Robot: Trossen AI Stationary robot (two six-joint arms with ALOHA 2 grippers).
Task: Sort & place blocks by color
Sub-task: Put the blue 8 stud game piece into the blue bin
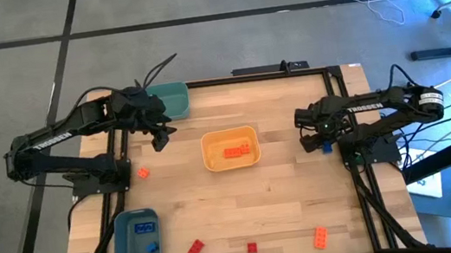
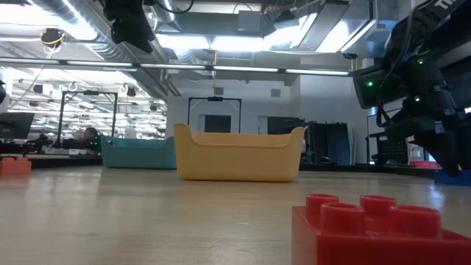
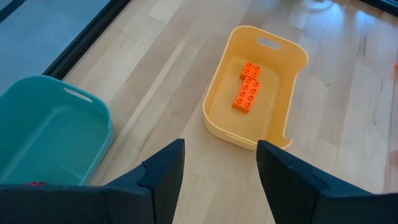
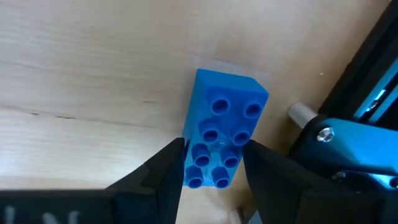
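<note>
Blue plastic, hard and light, the oblong block [image 4: 222,138] lies flat on the table [image 1: 286,188] at its right edge, just beside the dark frame rail. The right gripper [image 4: 211,163] straddles its near end, jaws a little wider than the block, seemingly not yet pinching. Smooth sides may slip, so I would grip squarely across the long walls. The rail crowds one side; leftward the wood lies open towards the blue bin [image 1: 136,241]. The left gripper [image 3: 219,163] hovers open and empty by the teal bin [image 3: 50,134].
</note>
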